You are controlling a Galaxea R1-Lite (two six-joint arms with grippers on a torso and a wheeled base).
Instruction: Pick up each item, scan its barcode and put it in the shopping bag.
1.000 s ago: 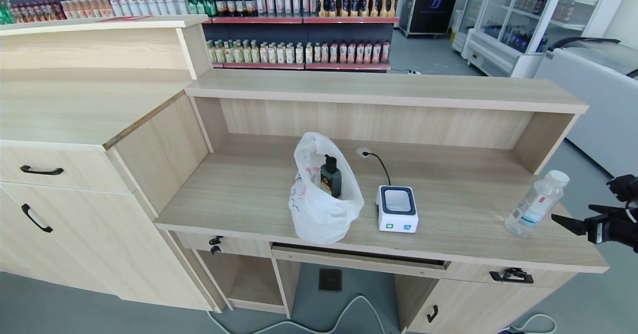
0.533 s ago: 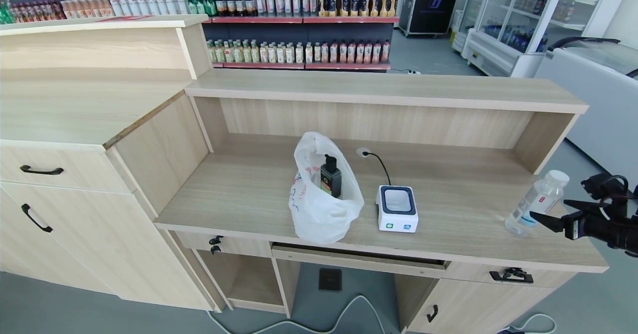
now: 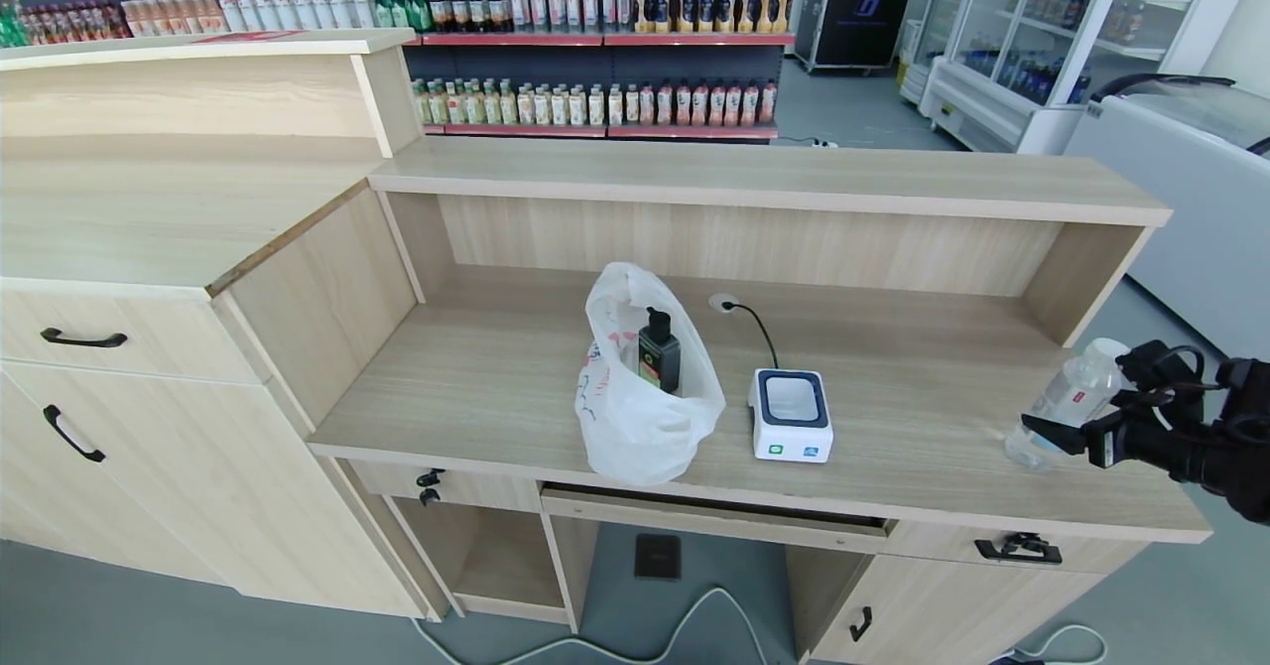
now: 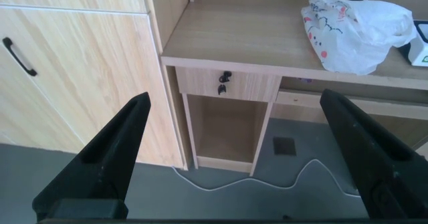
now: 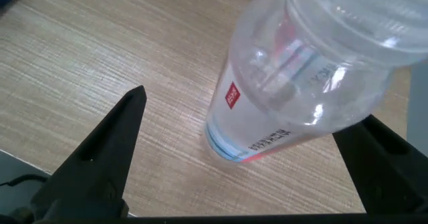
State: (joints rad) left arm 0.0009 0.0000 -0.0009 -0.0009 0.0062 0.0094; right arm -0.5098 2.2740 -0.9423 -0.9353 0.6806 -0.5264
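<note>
Clear plastic white-capped water bottle [image 3: 1064, 407] stood inside the spread right hand [image 3: 1081, 394].
Head view: it was at the pale wooden tabletop's [image 3: 893, 387] right end, with the white plastic shopping bag [image 3: 635, 417] mid-tabletop. Left wrist view: left hand [image 4: 234, 160] was released. Right wrist view: unclenched fingers [image 5: 100, 157] flanked the water bottle [image 5: 294, 83].

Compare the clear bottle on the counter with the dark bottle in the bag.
The clear bottle is see-through with a white cap; the dark bottle is opaque with a black top. The clear bottle stands on the counter; the dark bottle sits in the shopping bag.
</note>
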